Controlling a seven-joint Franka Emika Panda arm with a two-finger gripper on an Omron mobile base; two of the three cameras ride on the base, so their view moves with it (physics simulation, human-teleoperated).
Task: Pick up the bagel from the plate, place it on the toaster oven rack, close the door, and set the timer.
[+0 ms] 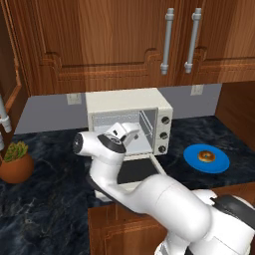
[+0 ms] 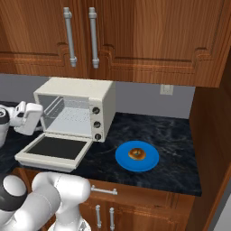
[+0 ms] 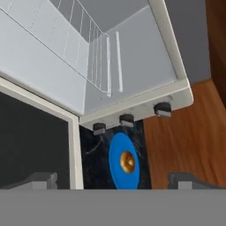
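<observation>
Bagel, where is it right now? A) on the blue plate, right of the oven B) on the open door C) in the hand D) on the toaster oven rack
A. The bagel lies at the middle of the blue plate on the dark counter to the right of the toaster oven, whose door hangs open and bare.

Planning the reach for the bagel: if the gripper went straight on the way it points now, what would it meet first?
Probably the oven's front frame with the knobs: it lies at the middle of the hand view, past the door. Depth is unclear, though.
</observation>
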